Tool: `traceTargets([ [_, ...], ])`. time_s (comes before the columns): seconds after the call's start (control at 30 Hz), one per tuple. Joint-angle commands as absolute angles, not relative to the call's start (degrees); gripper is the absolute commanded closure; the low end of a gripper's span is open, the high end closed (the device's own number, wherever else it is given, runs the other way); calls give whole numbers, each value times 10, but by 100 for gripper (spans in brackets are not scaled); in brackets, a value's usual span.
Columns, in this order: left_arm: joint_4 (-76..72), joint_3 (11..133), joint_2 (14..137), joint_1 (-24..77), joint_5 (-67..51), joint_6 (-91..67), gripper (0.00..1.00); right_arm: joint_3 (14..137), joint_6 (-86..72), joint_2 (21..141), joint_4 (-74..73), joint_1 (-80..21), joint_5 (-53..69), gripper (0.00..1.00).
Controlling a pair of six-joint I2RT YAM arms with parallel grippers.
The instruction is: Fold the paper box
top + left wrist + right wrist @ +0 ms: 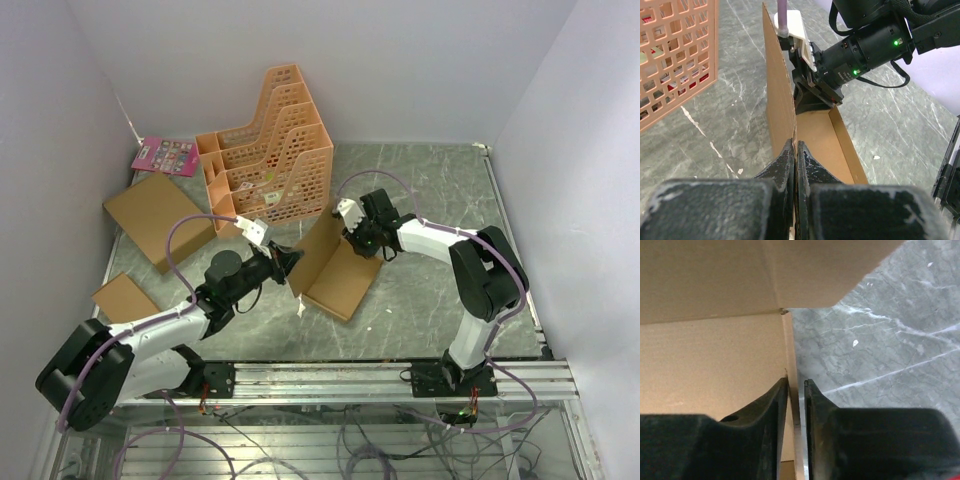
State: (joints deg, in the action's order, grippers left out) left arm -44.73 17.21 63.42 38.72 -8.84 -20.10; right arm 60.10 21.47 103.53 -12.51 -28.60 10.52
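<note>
The paper box (345, 280) lies partly folded in the middle of the grey table, its base flat and one long wall standing up. My left gripper (292, 258) comes in from the left and is shut on the near end of that upright wall (777, 90), whose thin edge is pinched between the black fingertips (796, 147). My right gripper (354, 238) meets the box's far end. In its wrist view the fingers (796, 382) straddle a low side wall (715, 355), narrowly apart, with a sliver of table showing beside the right finger.
An orange plastic file rack (270, 150) stands just behind the box, close to the left wrist (675, 55). A larger flat cardboard box (160, 218) and a smaller one (122, 297) lie at the left. A pink card (165, 155) leans by the back wall.
</note>
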Motion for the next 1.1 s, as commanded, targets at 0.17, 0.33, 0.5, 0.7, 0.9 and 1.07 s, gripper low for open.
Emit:
traceTargets([
  [0.17,-393,201,606,392,-130,-147,93,577,249,932,-152,-234,216,52],
  [0.33,-369,212,598,392,-152,-107,93,577,300,860,-191,-160,365,48],
  [0.5,-321,246,587,392,-177,-37,93,515,313,770,-139,-81,500,43],
  [0.7,-257,296,593,390,-206,53,93,401,406,659,-41,-30,591,5],
  [0.9,-206,340,616,389,-258,117,93,447,468,710,-122,-18,649,7],
  [1.07,-172,375,647,389,-298,139,93,587,543,804,-286,-12,661,21],
])
